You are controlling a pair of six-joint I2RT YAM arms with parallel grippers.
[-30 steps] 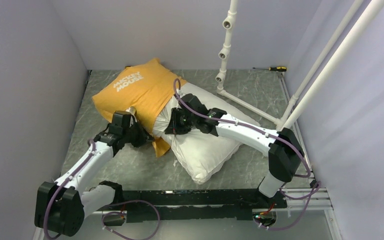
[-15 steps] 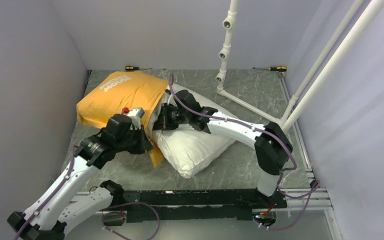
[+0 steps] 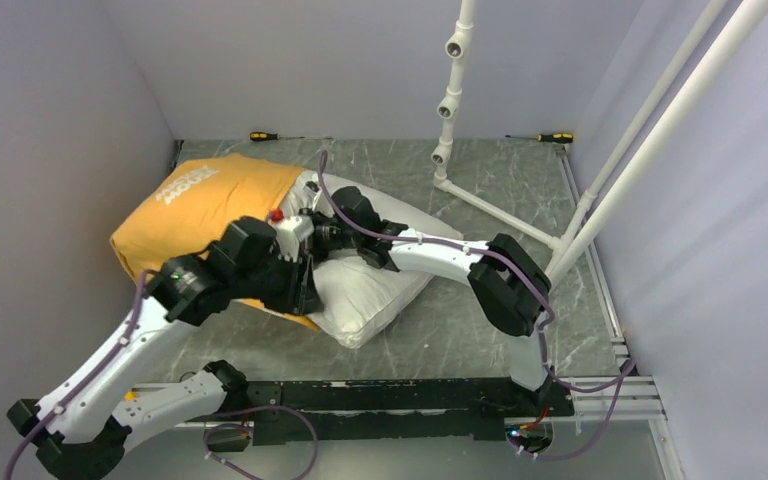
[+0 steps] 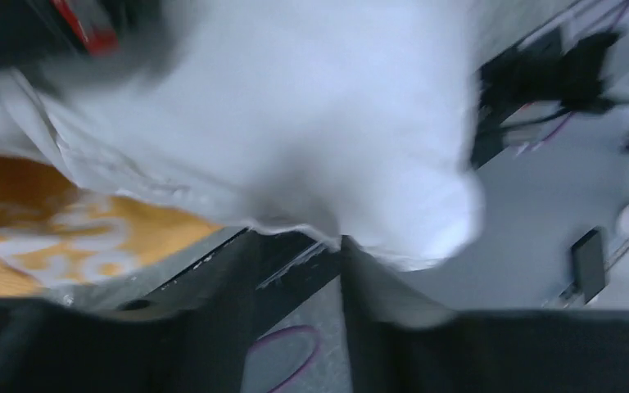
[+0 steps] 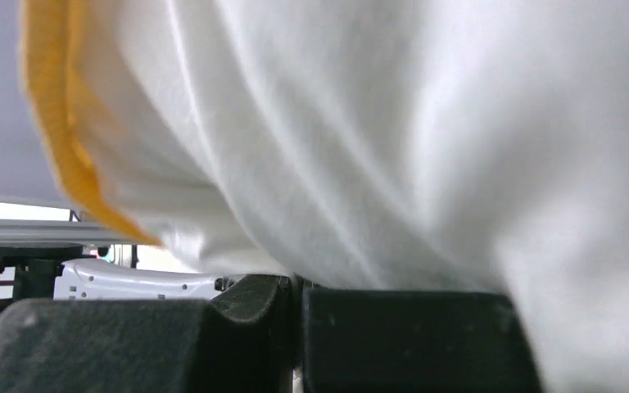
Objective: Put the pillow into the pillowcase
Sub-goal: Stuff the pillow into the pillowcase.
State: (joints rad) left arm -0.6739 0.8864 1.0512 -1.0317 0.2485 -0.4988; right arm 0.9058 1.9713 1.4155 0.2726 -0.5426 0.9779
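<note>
The pillow (image 3: 372, 292) lies half inside the pillowcase (image 3: 200, 205), slantwise.
Its bare end points near-right. The right tool (image 5: 299, 299) pinches pillow fabric; the left tool (image 3: 303, 290) is too blurred, I cannot tell.

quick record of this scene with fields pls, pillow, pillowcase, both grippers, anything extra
pillowcase: orange, lying at the left rear
pillow: white, far end inside the pillowcase, near end sticking out
right gripper: shut on pillow fabric
left gripper: above the pillow by the pillowcase mouth; view too blurred to tell its grip
extras: two screwdrivers by the back wall
</note>
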